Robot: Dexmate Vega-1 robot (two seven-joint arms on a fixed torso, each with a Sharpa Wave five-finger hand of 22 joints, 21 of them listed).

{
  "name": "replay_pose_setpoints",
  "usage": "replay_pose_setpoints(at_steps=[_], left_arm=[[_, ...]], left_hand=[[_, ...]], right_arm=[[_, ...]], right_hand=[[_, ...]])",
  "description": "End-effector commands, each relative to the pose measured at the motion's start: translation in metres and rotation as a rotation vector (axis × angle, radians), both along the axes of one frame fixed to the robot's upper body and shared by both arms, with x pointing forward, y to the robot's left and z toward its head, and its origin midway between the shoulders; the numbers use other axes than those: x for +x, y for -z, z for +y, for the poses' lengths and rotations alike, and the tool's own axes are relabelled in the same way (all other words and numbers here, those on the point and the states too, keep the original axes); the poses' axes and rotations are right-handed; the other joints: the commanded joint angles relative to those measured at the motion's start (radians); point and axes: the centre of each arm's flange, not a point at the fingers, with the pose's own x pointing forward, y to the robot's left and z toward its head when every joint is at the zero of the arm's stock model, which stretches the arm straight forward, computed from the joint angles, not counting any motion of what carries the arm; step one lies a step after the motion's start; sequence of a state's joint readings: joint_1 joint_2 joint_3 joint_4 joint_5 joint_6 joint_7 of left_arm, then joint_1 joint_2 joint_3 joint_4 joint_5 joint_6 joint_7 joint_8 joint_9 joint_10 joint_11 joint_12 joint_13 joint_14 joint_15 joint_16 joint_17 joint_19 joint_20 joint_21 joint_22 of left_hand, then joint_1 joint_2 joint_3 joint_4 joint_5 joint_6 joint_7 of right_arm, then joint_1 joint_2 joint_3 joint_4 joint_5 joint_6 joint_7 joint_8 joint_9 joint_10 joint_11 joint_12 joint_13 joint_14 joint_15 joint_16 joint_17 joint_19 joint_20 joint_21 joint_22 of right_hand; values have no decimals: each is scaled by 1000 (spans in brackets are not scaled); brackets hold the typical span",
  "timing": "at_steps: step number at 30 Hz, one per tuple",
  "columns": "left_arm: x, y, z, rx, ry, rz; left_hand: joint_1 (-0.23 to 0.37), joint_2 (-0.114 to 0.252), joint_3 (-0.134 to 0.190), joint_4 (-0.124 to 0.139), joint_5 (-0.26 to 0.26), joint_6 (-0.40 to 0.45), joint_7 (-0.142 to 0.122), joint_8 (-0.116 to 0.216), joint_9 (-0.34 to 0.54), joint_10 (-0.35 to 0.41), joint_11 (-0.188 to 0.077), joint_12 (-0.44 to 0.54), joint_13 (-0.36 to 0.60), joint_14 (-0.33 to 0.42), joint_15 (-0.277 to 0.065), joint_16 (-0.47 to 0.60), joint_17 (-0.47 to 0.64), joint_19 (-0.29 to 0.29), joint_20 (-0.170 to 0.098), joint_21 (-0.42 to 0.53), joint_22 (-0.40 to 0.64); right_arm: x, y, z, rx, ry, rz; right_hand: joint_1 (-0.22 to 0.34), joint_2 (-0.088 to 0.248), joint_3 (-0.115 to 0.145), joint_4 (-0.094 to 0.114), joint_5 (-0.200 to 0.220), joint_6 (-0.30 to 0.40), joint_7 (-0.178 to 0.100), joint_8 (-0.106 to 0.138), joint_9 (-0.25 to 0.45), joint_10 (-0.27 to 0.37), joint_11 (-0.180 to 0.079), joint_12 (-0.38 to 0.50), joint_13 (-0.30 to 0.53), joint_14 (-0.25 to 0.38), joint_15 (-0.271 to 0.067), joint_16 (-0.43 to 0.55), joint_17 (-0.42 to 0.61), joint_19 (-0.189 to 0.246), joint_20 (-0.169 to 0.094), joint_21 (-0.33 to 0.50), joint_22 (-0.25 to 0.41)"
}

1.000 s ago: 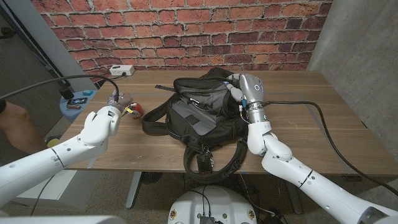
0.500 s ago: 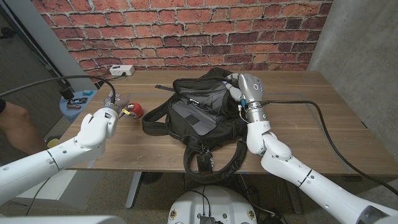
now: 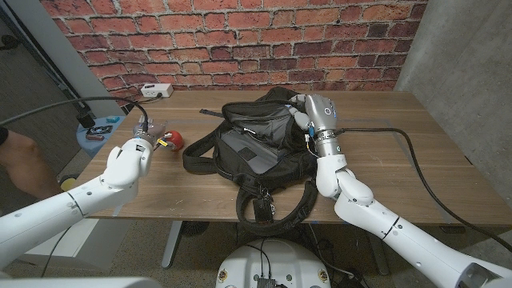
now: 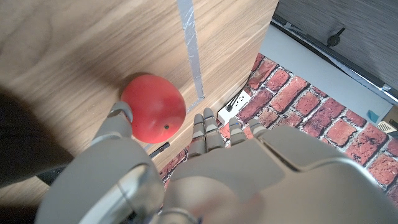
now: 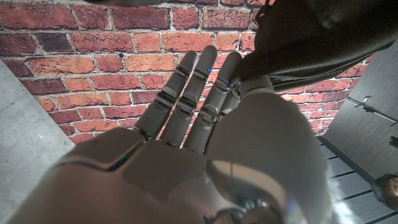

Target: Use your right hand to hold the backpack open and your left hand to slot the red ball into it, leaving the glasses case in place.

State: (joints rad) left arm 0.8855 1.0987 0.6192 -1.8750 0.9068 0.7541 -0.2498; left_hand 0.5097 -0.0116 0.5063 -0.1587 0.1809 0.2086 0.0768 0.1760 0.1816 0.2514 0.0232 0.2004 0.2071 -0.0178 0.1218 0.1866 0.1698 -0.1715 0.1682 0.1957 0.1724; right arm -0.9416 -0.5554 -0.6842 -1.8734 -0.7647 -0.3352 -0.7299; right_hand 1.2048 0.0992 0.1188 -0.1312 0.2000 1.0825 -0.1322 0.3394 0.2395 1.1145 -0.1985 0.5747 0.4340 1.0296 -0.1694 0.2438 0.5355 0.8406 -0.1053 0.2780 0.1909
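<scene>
Head view. We record one wooden table (image 3: 384, 152) before a brick wall (image 3: 240, 40). On it lies a black backpack (image 3: 248, 148), flattened, its upper opening gaping to show a grey lining, its straps trailing over the near edge. The right hand (image 3: 308, 112) sits at the far right rim of that opening, fingers curled on the fabric edge, holding it up. The red ball (image 3: 173, 141), small, round and glossy, rests on the wood to the left of the backpack, apart from it. The left hand (image 3: 138, 152) is just beside the ball on its left side; from here we cannot tell whether its fingers touch it. A white power strip (image 3: 156, 90) lies at the far left edge of the table.

Left wrist view. The red ball (image 4: 153, 116) shows as a smooth tomato-red sphere with one small dark dot on its skin, sitting on the wood beside a strip of grey tape (image 4: 190, 43). The left hand (image 4: 186, 174) has its fingers extended and spread; one fingertip touches the ball's side, nothing is grasped.

Right wrist view. The right hand (image 5: 186, 149) has its fingers (image 5: 186, 93) held straight and close together, with black backpack (image 5: 311, 43) fabric pressed against them.
</scene>
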Motion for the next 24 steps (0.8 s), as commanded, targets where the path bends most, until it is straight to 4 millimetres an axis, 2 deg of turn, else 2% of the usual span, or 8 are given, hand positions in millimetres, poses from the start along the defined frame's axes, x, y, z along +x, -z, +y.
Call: replay_pose_setpoints(at_steps=[1,14,21,24], left_arm=[[14,0,-4,0,15,7],[22,8,-3,-7,21,14],[24,16,-3,8,17,-8],[24,18,-4,20,22,-44]], left_hand=[[2,-7,8,4,6,0,0,4,2,9,1,9,1,7,1,3,4,-15,6,8,3],[21,-5,15,-3,7,12,1,15,1,39,-1,23,0,48,-1,12,3,24,10,16,3],[67,-10,30,-15,6,47,2,28,2,88,-1,42,2,116,-14,24,4,77,15,22,1],[94,-12,38,-18,7,77,-5,37,3,120,-9,54,5,148,-20,27,4,102,13,23,1]], right_arm=[[2,-2,1,-5,8,9],[4,-2,6,-11,17,19],[5,-3,7,-21,18,24],[5,-3,7,-21,20,25]], right_hand=[[13,9,-5,-3,5,12,-6,5,5,11,2,-4,2,13,-72,-4,3,-5,-71,10,1],[14,9,-8,-3,5,12,-6,4,5,9,1,-5,3,12,-72,-8,5,-7,-70,9,1],[14,10,-9,-3,5,12,-6,4,5,10,1,-6,2,14,-72,-9,7,-7,-70,9,1],[14,10,-9,-3,5,13,-5,4,5,12,2,-6,2,15,-72,-9,7,-6,-69,10,0]])
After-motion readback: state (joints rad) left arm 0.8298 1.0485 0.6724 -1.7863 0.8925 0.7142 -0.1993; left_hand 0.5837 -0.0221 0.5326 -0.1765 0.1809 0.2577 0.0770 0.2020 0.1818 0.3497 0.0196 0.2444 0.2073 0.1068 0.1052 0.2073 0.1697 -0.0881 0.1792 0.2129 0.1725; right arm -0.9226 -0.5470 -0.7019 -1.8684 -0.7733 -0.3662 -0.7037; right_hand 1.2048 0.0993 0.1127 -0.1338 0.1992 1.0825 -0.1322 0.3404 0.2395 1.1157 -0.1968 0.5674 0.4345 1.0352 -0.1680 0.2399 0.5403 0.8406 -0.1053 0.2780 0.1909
